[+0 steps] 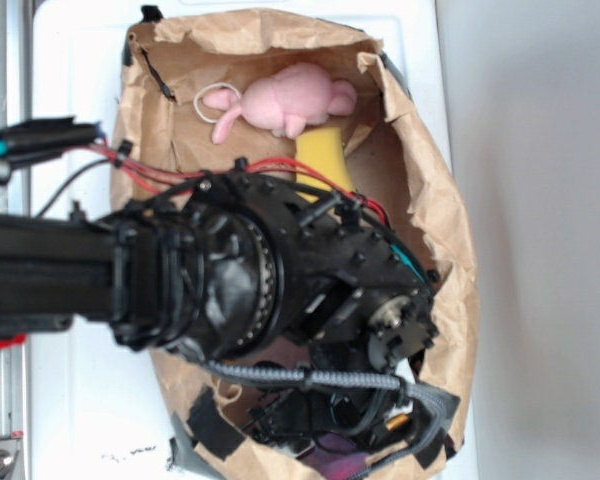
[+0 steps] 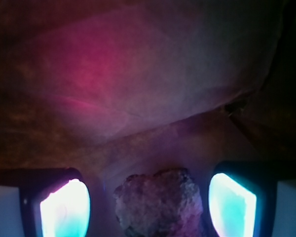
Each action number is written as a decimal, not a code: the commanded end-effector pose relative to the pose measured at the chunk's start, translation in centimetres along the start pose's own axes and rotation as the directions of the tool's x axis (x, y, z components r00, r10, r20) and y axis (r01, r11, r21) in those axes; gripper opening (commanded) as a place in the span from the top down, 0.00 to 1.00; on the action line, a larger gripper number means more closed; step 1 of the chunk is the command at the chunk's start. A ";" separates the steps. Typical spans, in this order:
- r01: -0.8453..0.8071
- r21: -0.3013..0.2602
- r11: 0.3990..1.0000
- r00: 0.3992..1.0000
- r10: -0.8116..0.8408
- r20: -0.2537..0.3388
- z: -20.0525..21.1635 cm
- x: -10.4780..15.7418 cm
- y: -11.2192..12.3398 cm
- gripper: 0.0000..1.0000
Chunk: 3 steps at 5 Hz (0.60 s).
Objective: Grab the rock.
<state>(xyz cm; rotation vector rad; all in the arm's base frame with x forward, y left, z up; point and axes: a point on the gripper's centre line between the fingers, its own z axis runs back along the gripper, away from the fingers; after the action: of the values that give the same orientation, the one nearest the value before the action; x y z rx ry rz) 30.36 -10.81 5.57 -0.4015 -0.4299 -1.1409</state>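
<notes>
A brown paper bag (image 1: 435,210) lies open on a white surface. Deep inside it, the rock (image 2: 160,202) sits between the gripper (image 2: 148,205)'s two glowing pads (image 2: 66,210), jaws spread, not touching it. Farther back lie a yellow sponge (image 1: 325,150) and pink plush toy (image 1: 290,100).

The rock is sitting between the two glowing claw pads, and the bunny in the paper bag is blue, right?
Almost. The rock does sit between the claw pads, as the wrist view shows. But the bunny in the paper bag is pink, not blue, as the exterior view shows.
</notes>
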 end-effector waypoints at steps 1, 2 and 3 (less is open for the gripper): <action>0.101 0.059 0.993 0.995 -0.102 0.017 0.5 1.6 0.6 0.00; 0.158 0.036 0.987 0.986 -0.156 -0.051 -0.5 -0.1 -0.2 0.00; 0.187 0.020 0.982 0.979 -0.184 -0.088 -1.4 -1.3 -1.1 0.00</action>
<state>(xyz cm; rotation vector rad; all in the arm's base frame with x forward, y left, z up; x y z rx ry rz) 29.66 -9.40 3.17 -0.2994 -0.3946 -1.2529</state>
